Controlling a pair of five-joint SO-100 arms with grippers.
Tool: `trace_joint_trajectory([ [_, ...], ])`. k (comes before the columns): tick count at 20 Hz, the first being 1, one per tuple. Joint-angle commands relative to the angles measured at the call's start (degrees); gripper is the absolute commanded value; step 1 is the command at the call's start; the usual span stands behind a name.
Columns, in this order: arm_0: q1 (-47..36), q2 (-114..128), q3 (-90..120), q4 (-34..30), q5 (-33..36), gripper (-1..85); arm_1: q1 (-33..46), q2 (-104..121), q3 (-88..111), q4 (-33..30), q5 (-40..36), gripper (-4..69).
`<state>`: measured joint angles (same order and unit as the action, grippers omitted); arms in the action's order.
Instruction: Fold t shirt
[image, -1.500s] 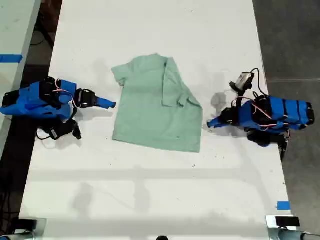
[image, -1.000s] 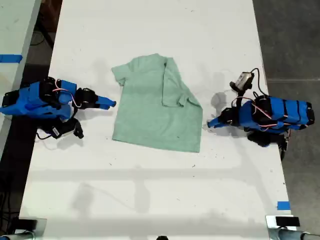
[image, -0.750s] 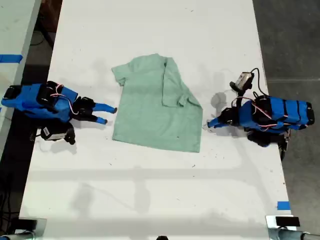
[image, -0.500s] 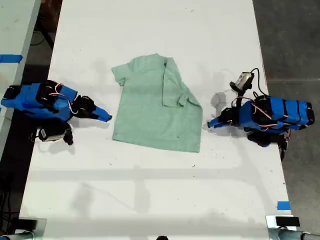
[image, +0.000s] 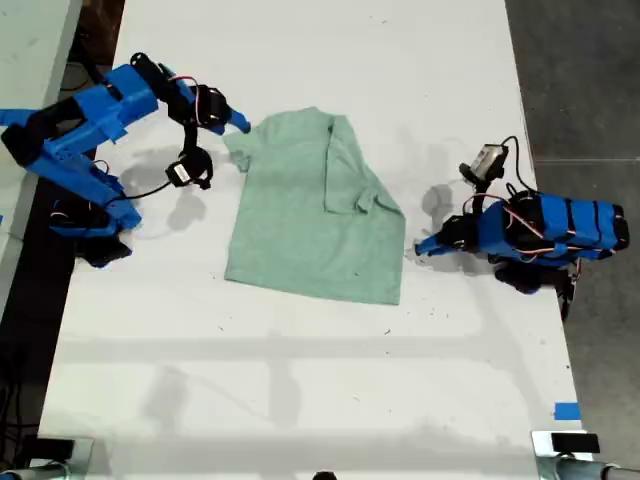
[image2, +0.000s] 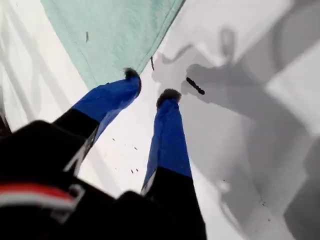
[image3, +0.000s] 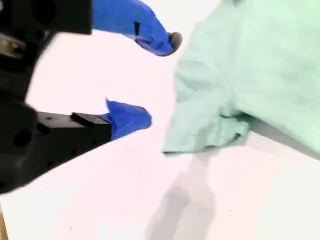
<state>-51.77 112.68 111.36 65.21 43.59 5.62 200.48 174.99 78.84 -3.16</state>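
The pale mint-green t shirt (image: 300, 220) lies flat mid-table, with one side folded in over its middle. My second gripper (image: 238, 123) hovers open at the sleeve on the exterior view's left, on the far side; the second wrist view shows that sleeve (image3: 210, 127) just beyond the spread fingertips (image3: 170, 41) of the second gripper (image3: 157, 79). My first gripper (image: 420, 246) rests low on the table at the exterior view's right, just off the shirt's edge. In the first wrist view, my first gripper (image2: 150, 84) is slightly open and empty, with a shirt corner (image2: 115, 35) ahead.
The white table (image: 300, 400) ends in dark floor on the exterior view's right. A blue tape mark (image: 566, 410) sits near the front right corner. A small module on a cable (image: 487, 160) stands by the first arm. Another table lies off the exterior view's left.
The second arm lifted off the table and swung toward the far side, bringing its gripper from beside the shirt's edge up to the sleeve. The first arm and the shirt stayed put.
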Motion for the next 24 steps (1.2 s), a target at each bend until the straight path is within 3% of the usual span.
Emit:
trace_joint_trajectory([
  [1, -4.8, -9.9, -6.7, -1.9, 1.8, 20.3, 0.4, 0.4, 2.6, -1.3, -0.2, 10.6],
  [11, -8.9, -27.6, -11.3, -8.3, 1.2, 17.5, 0.4, 0.4, 2.6, -1.3, -0.2, 10.6],
  [12, -8.9, -29.8, -12.6, -8.3, 1.2, 11.8, 0.4, 0.4, 2.6, -1.3, -0.2, 10.6],
  [13, -9.3, -31.6, -13.4, -8.0, 0.1, -0.2, 0.4, 0.4, 2.6, -1.3, -0.2, 10.6],
  [16, -8.9, -29.3, -15.1, -6.3, -1.3, -0.3, 0.4, 0.4, 2.6, -1.3, -0.2, 10.6],
  [21, 6.4, -25.5, -39.1, 5.8, -9.4, -0.3, 0.4, 0.4, 2.6, -1.3, -0.2, 10.6],
  [24, 18.1, -32.4, -50.2, 4.1, -14.3, -0.3, 0.4, 0.4, 2.6, -1.3, -0.2, 10.6],
])
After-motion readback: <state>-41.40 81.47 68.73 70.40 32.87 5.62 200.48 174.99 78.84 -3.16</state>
